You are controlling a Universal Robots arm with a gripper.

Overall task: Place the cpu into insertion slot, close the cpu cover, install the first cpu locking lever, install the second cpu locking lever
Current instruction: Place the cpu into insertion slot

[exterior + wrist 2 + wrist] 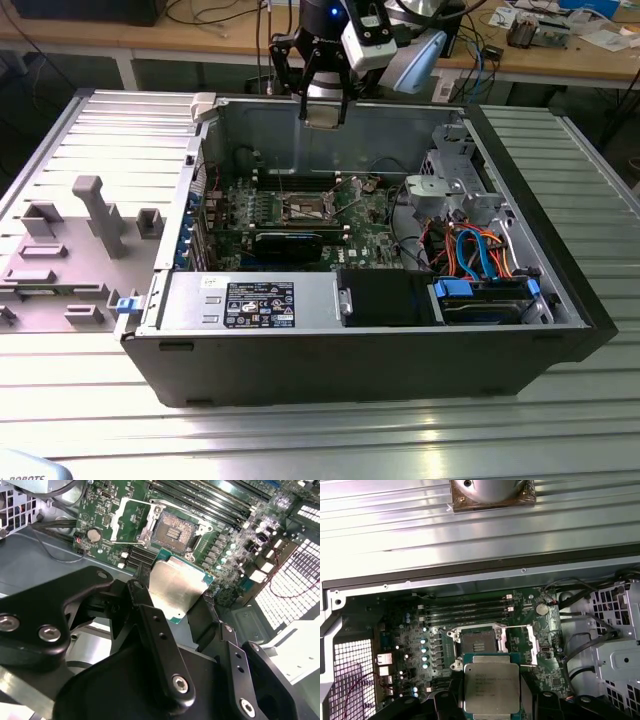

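Observation:
My gripper (325, 112) hangs above the open computer case, shut on the cpu (325, 115), a flat square chip with a silver-grey top. In both wrist views the cpu (175, 587) (492, 685) sits between the black fingers (145, 600), well clear of the board. The insertion slot (305, 208) (172, 530) (476, 642) lies below on the green board, its dark centre bare. The cpu cover (114, 525) (534, 647) is swung open beside the slot. I cannot tell the locking levers apart from the socket's metalwork.
A long black card (290, 240) lies in front of the slot, and narrow black memory slots (465, 611) lie behind it. A metal drive cage (455, 185) and orange and blue cables (480, 250) fill the exterior view's right. A grey fixture plate (70, 250) lies outside the case.

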